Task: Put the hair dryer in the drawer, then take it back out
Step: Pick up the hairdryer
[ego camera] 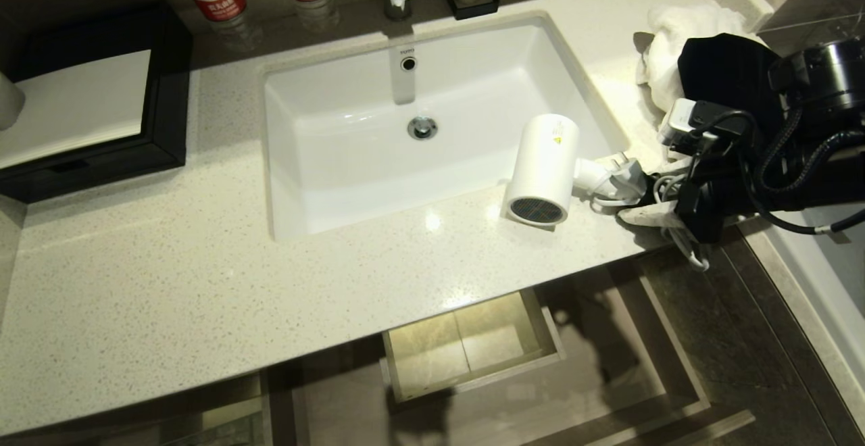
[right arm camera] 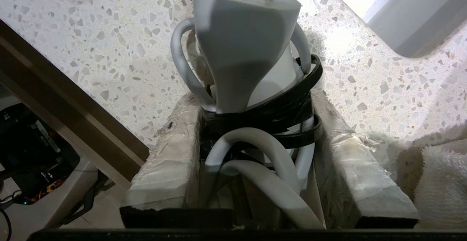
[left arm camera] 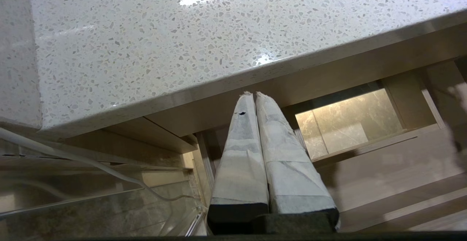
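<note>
Dryer (ego camera: pixel 542 169) lies on the counter (ego camera: pixel 169 277) by the sink (ego camera: pixel 304 135), right gripper (right arm camera: pixel 255 138) clenched on its bundled cord (right arm camera: pixel 255 157); pickup step, next lift and carry down to the open drawer (ego camera: pixel 473 348).

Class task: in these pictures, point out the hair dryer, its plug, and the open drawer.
hair dryer (ego camera: pixel 542 162), head view, side of the white barrel.
plug (right arm camera: pixel 240 51), right wrist view, white plug body.
drawer (ego camera: pixel 473 382), head view, front wall.
</note>
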### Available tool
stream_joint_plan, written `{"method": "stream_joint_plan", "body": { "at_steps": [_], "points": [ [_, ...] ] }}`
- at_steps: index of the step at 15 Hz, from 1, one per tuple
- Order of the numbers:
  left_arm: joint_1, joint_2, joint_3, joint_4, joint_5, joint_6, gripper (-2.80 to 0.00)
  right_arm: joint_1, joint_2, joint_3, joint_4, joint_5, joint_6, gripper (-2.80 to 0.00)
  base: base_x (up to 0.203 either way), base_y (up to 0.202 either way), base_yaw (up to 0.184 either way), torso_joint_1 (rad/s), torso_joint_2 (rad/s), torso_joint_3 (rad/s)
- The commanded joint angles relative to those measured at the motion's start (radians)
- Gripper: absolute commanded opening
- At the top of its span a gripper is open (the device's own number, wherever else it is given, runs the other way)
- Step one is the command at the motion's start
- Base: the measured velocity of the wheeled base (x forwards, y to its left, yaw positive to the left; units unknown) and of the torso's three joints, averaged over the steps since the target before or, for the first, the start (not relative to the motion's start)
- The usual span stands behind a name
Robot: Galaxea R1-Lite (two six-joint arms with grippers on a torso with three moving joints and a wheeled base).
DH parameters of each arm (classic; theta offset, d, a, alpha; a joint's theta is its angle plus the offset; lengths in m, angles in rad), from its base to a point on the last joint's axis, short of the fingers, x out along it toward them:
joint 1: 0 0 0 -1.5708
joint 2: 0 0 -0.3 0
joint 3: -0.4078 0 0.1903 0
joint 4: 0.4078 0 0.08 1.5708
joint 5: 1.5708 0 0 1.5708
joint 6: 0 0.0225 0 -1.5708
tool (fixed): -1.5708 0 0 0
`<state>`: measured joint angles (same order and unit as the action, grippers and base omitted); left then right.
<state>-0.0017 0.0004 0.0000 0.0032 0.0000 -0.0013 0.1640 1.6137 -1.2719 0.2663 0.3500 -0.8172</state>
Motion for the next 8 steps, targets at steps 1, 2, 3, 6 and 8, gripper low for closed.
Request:
{"method": "stream_joint_plan", "body": {
  "at_steps": [1,2,3,6,8],
  "points": [
    [0.000,0.000,0.002,0.000,0.000,0.000,-2.80,0.000,-0.032,0.005,-0.016,0.006,-0.006,-2.80,0.000,0.000,0.000,0.000,0.00,0.000],
    [0.000,0.000,0.002,0.000,0.000,0.000,-2.80,0.000,-0.043,0.009,-0.016,0.005,-0.007,-2.80,0.000,0.000,0.000,0.000,0.00,0.000],
    [0.000,0.000,0.002,0.000,0.000,0.000,-2.80,0.000,-0.058,0.016,-0.018,0.006,-0.008,-2.80,0.000,0.000,0.000,0.000,0.00,0.000],
    [0.000,0.000,0.002,0.000,0.000,0.000,-2.80,0.001,-0.101,0.044,-0.031,0.006,-0.014,-2.80,0.000,0.000,0.000,0.000,0.00,0.000],
    [0.000,0.000,0.001,0.000,0.000,0.000,-2.80,0.002,-0.126,0.066,-0.049,0.006,-0.014,-2.80,0.000,0.000,0.000,0.000,0.00,0.000]
  ]
}}
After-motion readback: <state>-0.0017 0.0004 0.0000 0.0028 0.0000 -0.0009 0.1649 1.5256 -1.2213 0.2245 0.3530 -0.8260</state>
